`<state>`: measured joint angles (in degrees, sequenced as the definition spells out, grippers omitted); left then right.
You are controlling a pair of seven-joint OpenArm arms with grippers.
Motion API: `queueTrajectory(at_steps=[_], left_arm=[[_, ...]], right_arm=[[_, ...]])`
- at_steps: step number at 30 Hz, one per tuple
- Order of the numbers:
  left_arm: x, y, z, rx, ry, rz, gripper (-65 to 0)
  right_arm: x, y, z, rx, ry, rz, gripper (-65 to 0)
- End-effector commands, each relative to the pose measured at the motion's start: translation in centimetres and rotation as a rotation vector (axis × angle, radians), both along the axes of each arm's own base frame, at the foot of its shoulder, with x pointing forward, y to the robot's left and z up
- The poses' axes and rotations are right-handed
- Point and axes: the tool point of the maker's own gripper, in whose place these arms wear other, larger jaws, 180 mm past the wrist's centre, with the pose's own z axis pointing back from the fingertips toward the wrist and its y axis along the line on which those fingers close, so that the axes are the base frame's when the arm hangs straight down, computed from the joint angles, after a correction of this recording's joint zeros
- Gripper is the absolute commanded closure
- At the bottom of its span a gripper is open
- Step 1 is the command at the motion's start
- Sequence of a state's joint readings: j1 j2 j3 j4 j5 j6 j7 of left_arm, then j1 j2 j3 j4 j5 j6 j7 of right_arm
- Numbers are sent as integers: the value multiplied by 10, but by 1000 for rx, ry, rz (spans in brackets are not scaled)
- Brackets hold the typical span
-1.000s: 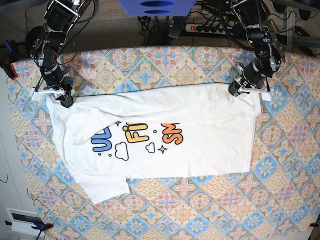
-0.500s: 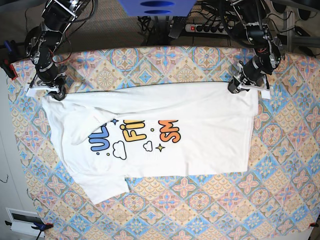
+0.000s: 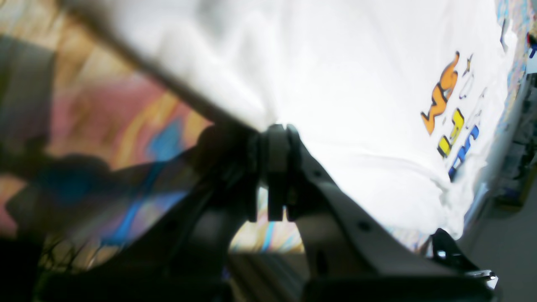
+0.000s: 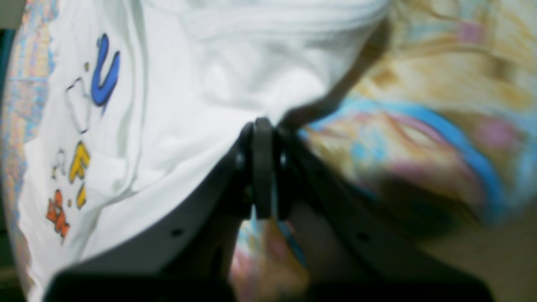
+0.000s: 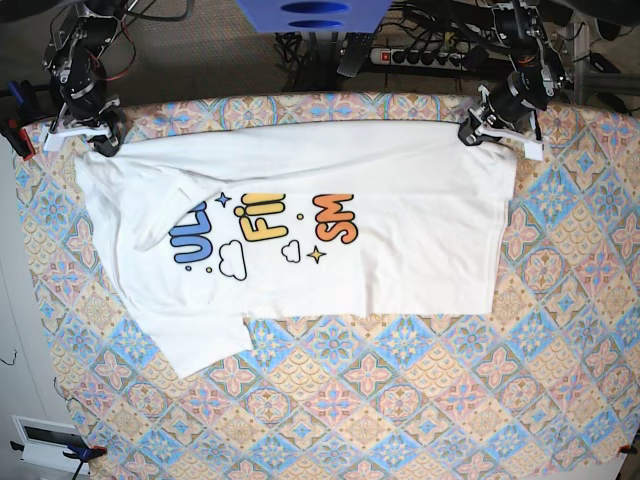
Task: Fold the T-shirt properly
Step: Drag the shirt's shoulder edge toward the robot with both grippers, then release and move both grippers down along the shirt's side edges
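The T-shirt [image 5: 330, 240] lies print-up on the patterned counter [image 5: 420, 400], its far edge pinched by the left hand [image 5: 472, 132] and right hand [image 5: 103, 143], both clamped on cloth. Uneven pulling could slip a corner free or skew it.

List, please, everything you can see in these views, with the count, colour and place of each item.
T-shirt: one, white with a blue, yellow and orange print, spread print-up across the far half of the table.
Tablecloth: one, patterned in blue, orange and cream tiles, covering the table.
Power strip: one, white, on the floor behind the far edge.
Blue object: one, at the top centre, cut off by the frame.
Right hand: one, dark, shut on the shirt's far corner at the base view's left.
Left hand: one, dark, shut on the far corner at the base view's right.
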<state>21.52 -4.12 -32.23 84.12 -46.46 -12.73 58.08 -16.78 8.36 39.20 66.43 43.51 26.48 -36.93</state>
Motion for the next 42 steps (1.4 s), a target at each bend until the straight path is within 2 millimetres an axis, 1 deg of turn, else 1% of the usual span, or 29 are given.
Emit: queueTrajectory(at_steps=[1, 3, 6, 9, 11, 15, 17, 20, 22, 24, 29, 30, 32, 34, 36, 38, 39, 42], left_arm=[[-7, 10, 1, 39, 19, -3, 0], [-16, 10, -1, 42, 35, -6, 0], [-27, 10, -4, 43, 58, -6, 0], [-38, 10, -7, 43, 80, -6, 0], [-39, 10, -7, 43, 83, -6, 0], [-51, 11, -9, 43, 105, -4, 0], [-51, 11, -9, 43, 105, -4, 0], [-57, 11, -11, 44, 117, -3, 0], [-57, 16, -9, 57, 118, -9, 0], [-57, 17, -9, 58, 118, -10, 0], [-55, 19, -8, 62, 116, -14, 0], [-55, 19, -8, 62, 116, -14, 0], [-55, 19, -9, 62, 117, -14, -47], [-56, 18, -9, 58, 118, -14, -130], [-56, 17, -9, 57, 121, -16, -213], [-60, 15, -10, 48, 135, -26, -268], [-61, 14, -10, 42, 142, -31, -281], [-63, 12, -10, 35, 150, -37, -292]], right_arm=[[4, -18, 16, -61, -27, -8, -3], [-2, -18, 23, -86, -26, 7, -3], [-9, -14, 26, -96, -24, 16, -3], [-14, -12, 25, -93, -16, 17, -3], [-14, -10, 24, -88, -10, 23, -3], [-19, -5, 19, -66, 23, 43, -3], [-21, -6, 19, -64, 21, 28, -3], [-29, -6, 16, -47, 31, 0, -3], [-35, -8, 15, -36, 49, -12, -3], [-39, -12, 15, -37, 56, -24, -3], [-40, -14, 16, -37, 57, -29, -11], [-41, -14, 15, -37, 60, -29, -29], [-46, -14, 14, -39, 70, -28, -89], [-46, -14, 14, -39, 70, -29, -171], [-46, -15, 15, -40, 70, -31, -223], [-47, -16, 15, -41, 69, -34, -236], [-48, -17, 15, -43, 70, -39, -236], [-54, -26, 18, -53, 70, -66, -238]])
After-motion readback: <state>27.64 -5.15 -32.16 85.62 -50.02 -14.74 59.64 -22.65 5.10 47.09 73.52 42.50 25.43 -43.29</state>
